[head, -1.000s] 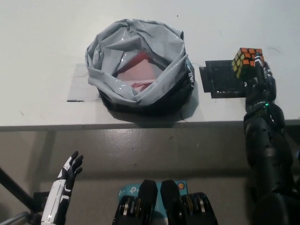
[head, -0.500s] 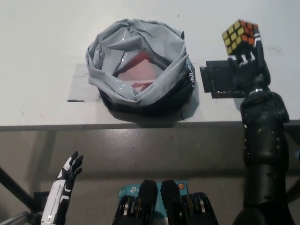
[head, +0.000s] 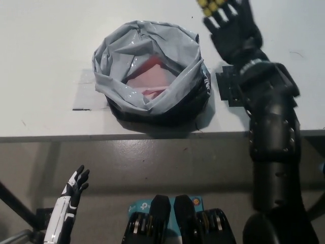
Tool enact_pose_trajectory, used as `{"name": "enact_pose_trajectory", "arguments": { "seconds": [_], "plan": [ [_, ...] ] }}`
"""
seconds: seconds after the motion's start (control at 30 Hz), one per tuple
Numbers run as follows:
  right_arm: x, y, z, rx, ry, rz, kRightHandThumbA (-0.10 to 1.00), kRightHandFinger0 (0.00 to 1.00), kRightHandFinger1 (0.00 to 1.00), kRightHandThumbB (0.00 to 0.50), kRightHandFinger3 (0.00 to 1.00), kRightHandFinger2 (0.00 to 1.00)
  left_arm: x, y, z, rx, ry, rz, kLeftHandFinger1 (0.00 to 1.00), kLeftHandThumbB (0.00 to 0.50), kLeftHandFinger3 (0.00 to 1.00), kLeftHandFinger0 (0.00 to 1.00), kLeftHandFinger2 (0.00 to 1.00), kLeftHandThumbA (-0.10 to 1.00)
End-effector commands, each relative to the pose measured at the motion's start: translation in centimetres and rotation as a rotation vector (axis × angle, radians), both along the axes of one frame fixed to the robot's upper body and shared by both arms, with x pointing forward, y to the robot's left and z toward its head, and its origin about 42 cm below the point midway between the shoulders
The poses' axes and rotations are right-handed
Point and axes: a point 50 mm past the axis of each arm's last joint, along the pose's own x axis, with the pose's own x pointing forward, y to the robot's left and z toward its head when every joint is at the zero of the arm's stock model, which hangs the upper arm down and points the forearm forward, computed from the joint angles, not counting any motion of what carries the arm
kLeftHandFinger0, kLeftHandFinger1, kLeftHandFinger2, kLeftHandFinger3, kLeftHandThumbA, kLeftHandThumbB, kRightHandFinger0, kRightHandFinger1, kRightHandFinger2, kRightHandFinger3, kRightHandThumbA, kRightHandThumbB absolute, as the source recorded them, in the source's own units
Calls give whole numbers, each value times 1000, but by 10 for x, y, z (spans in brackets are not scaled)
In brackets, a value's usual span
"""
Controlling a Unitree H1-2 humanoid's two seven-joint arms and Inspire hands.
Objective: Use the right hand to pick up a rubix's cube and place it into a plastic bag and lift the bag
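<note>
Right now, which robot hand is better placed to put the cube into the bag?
The right robot hand. It holds the cube raised above the table, just right of the open bag. The left robot hand rests low, in front of the table edge, holding nothing.

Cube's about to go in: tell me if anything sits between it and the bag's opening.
Nothing visible does. The right robot hand holds the cube at the picture's top edge, right of the bag. The bag's mouth gapes upward. Left robot hand rests low, in front of the table.

Right hand [head: 234, 31] & arm matte black, segmented w/ small screws; left hand [head: 74, 184] white w/ black fingers.
</note>
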Motion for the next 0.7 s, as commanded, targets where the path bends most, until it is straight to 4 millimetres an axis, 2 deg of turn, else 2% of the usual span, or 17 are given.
{"name": "enact_pose_trajectory", "arguments": {
  "seconds": [0.0,0.13,0.17,0.2,0.23,0.3,0.33,0.4,0.43,0.47,0.5,0.6,0.67],
  "plan": [
    [9,26,34,-101,-96,76,-100,0,386,86,1000,896,1,4,11,15,-58,-11,1000,215,1000,1000,1000,1000],
    [19,45,30,-186,-87,85,-100,0,435,106,1000,926,1,4,10,18,-59,-10,1000,219,1000,1000,1000,1000],
    [23,52,28,-211,-70,83,-100,11,497,123,1000,1000,1,4,10,20,-60,-10,1000,220,1000,1000,1000,1000],
    [24,54,27,-217,-66,82,-100,11,497,123,1000,1000,1,4,11,21,-61,-10,1000,220,1000,1000,1000,1000],
    [26,57,27,-235,-64,79,-100,0,460,143,1000,971,1,3,11,17,-61,-11,1000,223,1000,1000,1000,1000],
    [30,64,25,-286,-76,66,-100,0,465,144,1000,975,2,3,11,18,-59,-12,1000,225,1000,1000,1000,1000],
    [32,68,23,-314,-90,57,-100,0,451,145,1000,931,3,3,12,13,-60,-14,1000,222,1000,1000,1000,1000],
    [35,73,21,-347,-98,43,-100,0,441,132,1000,923,3,3,12,11,-63,-16,1000,221,1000,1000,1000,1000],
    [36,74,20,-365,-97,35,-100,0,428,141,1000,907,3,3,12,13,-64,-17,1000,216,1000,1000,1000,1000],
    [38,76,17,-423,-108,9,-100,0,390,151,962,866,2,3,12,14,-62,-18,1000,217,1000,1000,1000,1000],
    [41,77,16,-477,-123,-16,-100,0,368,158,929,866,2,3,12,15,-61,-19,1000,218,1000,1000,1000,1000],
    [47,78,12,-667,-198,-92,-100,7,435,158,925,902,3,3,13,15,-59,-23,1000,228,1000,1000,1000,1000],
    [49,79,12,-773,-254,-128,-100,71,502,172,925,918,4,3,14,16,-61,-25,1000,236,1000,1000,1000,1000]
  ]
}}
